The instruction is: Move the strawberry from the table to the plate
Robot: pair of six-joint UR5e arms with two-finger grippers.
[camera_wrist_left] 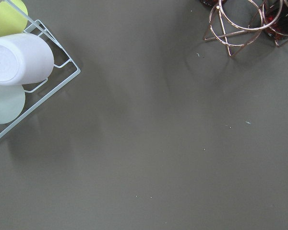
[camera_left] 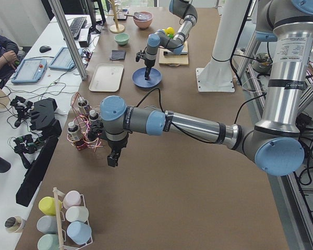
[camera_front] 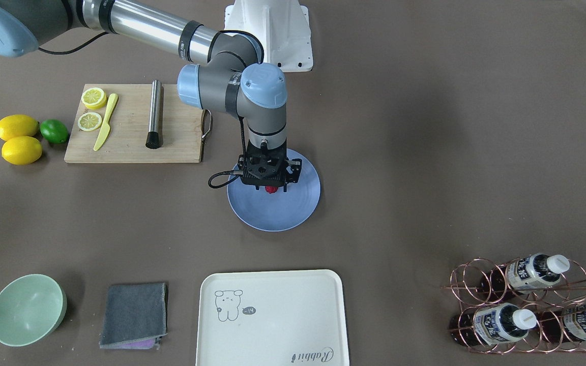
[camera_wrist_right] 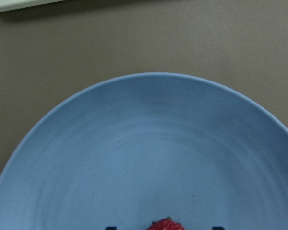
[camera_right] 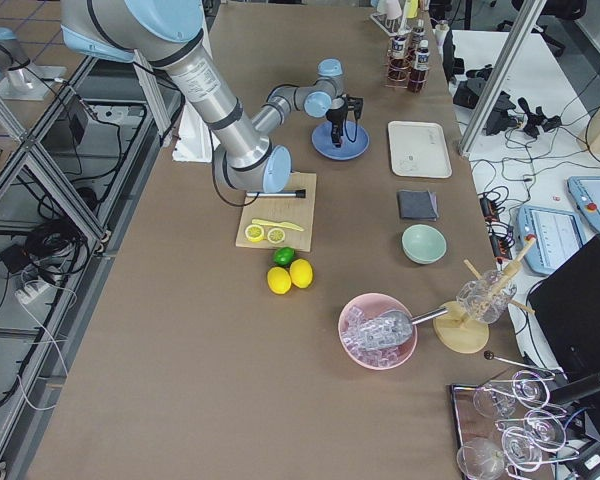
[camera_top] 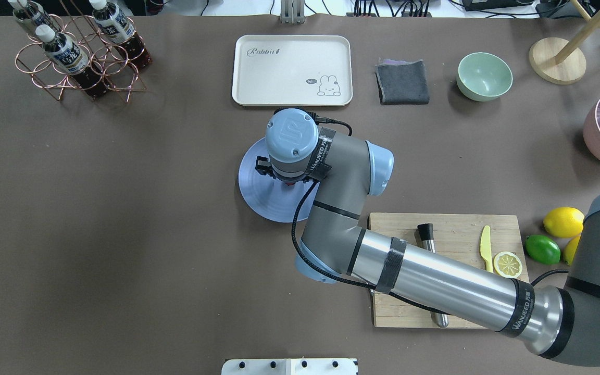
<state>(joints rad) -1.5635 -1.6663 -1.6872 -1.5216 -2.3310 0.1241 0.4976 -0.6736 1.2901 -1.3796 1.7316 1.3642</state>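
Note:
The blue plate [camera_front: 298,206] lies mid-table, and the small red strawberry [camera_front: 271,189] sits near its centre. My right gripper [camera_front: 271,187] hangs straight down over the berry. In the right wrist view the strawberry [camera_wrist_right: 165,224] shows at the bottom edge on the plate [camera_wrist_right: 153,143], with a dark fingertip on each side and a gap to both, so the gripper is open. From overhead, the wrist hides all but a red speck of strawberry [camera_top: 290,182]. My left gripper [camera_left: 112,159] hovers over bare table [camera_left: 161,198] by the bottle rack; I cannot tell its state.
A wooden cutting board [camera_front: 130,147] holds lemon slices, a yellow knife and a metal muddler. Two lemons [camera_front: 18,140] and a lime [camera_front: 54,130] lie beside it. A green bowl [camera_front: 27,309], grey cloth [camera_front: 135,315], cream tray [camera_front: 271,317] and bottle rack [camera_front: 527,305] line the front edge.

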